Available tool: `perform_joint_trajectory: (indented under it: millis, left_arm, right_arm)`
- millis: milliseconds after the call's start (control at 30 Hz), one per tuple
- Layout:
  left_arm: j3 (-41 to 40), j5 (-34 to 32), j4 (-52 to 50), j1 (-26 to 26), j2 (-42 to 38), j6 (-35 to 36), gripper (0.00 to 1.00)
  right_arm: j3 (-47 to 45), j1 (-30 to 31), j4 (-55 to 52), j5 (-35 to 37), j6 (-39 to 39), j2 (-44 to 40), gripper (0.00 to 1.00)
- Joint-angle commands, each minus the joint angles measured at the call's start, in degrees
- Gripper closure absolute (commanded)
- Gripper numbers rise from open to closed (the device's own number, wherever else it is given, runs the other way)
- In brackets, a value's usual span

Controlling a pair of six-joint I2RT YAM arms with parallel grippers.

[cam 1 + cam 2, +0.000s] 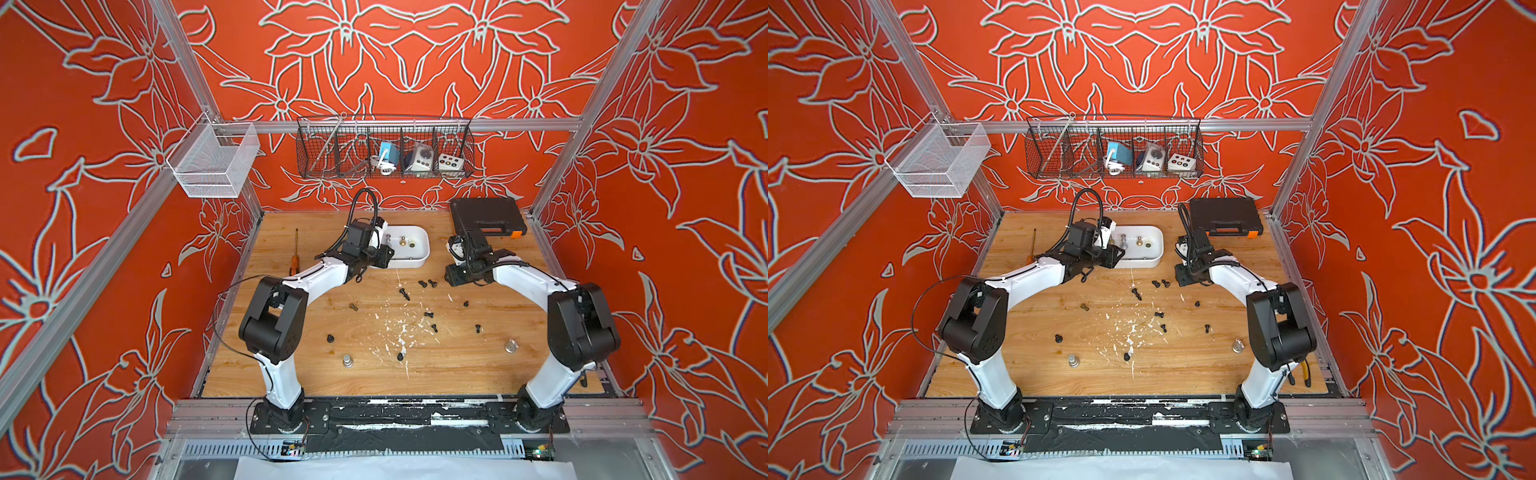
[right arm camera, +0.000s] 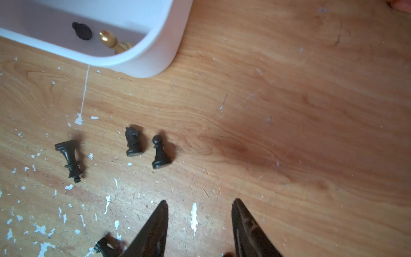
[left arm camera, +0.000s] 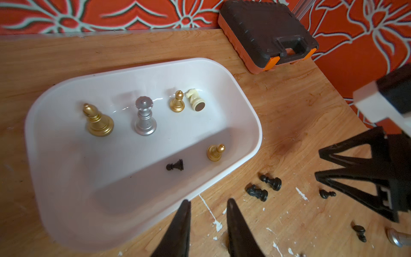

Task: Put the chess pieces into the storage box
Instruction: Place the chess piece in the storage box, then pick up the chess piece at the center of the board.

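Wood table: in both top views it holds the white storage box at the back, between the two arms.
Around it, top views: a black case sits at the back right. A screwdriver lies on the left. Pliers lie at the front right. A dark wire basket and a white wire basket hang up high.
In the way, top views: the left arm covers the left end of the storage box.
Loose chess pieces, top views: I count nine small black ones, two silver ones and one dark gold one, all on the table.
Box, left wrist view: six pieces are inside the storage box. Three are gold, one is silver, one is cream and one is black. The black one, the cream one and one gold one lie down.
Table, left wrist view: two black pieces lie near the box corner.
Left gripper: it has a narrow gap and holds nothing. It is by the near rim of the box.
Right gripper, left wrist view: its fingers are apart and hold nothing, and it is close to the black pieces.
Right wrist view: one box corner shows a black piece and a gold piece inside. Three black pieces lie between the box and the fingers. A fourth, blurry one is by one finger.
Right gripper, right wrist view: it has a wider gap with nothing in it.
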Motion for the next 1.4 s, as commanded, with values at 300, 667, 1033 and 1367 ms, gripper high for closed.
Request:
perform_joint_trajectory:
  millis: [300, 667, 1033, 1367]
  left_arm:
    - [-8.99, 0.43, 2.97, 1.68, -9.55, -2.17, 0.70]
    - [-12.54, 0.86, 3.68, 1.85, -11.38, -3.28, 0.70]
    - [-13.29, 1.10, 3.90, 1.86, -11.84, -3.61, 0.69]
    - [-13.73, 1.25, 4.03, 1.85, -12.08, -3.66, 0.70]
  right_arm:
    - [7.79, 5.49, -4.99, -2.02, -6.98, 8.82, 0.51]
    - [8.80, 6.19, -6.16, 3.56, -3.70, 12.12, 0.55]
    - [8.32, 6.31, -3.76, -0.95, -2.20, 11.80, 0.56]
    - [10.05, 6.26, -4.10, 1.33, 0.25, 13.46, 0.57]
